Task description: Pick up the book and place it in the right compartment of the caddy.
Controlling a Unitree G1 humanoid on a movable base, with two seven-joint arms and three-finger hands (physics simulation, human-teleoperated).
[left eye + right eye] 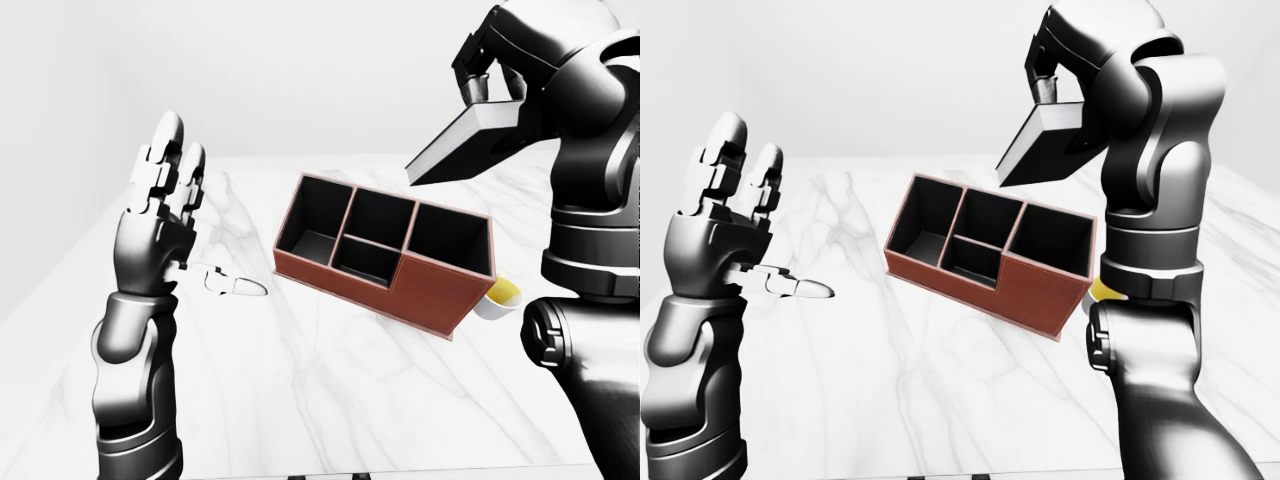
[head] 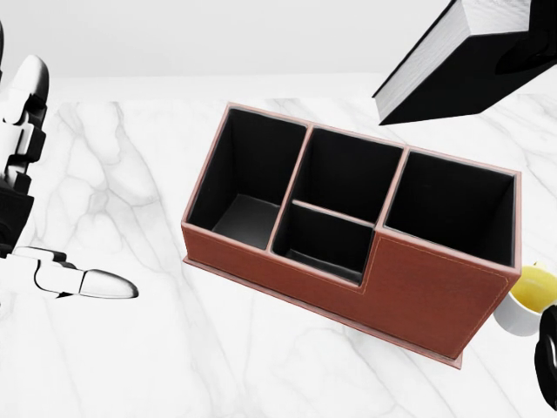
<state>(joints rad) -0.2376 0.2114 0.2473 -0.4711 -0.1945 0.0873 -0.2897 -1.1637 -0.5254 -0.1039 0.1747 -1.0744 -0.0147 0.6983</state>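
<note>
Gripping the book point(image 1: 468, 146) tilted, its long axis sloping down-left above the caddy point(image 1: 440, 290), is the right hand point(image 1: 484, 60).

The caddy point(image 2: 418, 287) looks like matt brown leather with fine stitching, black and dull inside. My book point(image 2: 435, 65) has a matt black cover and pale paper edges. The table point(image 2: 174, 348) is smooth white marble with grey veins. My hands point(image 1: 160, 215) are glossy dark plastic.
</note>
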